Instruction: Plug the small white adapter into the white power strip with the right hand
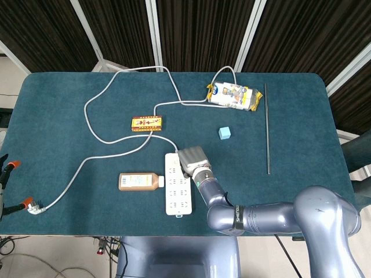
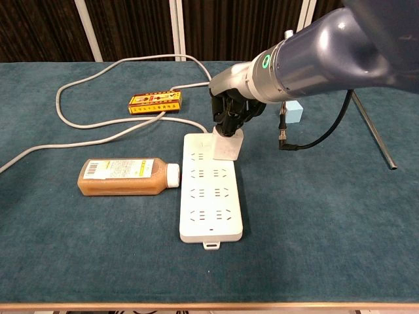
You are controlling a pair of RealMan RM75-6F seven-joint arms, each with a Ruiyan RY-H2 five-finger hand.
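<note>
Small white adapter [image 2: 226, 145], likely light, rigid and smooth-sided, best pinched by its flat sides, as right hand [image 2: 230, 111] fingers [image 2: 222, 124] press on its top at frame centre over white power strip [image 2: 211, 196].

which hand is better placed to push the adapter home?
Right. The right hand already rests on top of the small white adapter, at the far end of the white power strip. The left hand appears only at the far left edge of the head view.

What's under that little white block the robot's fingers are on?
The white power strip, at its far end. The adapter stands there under the right hand; its prongs and the sockets beneath it are covered.
</note>
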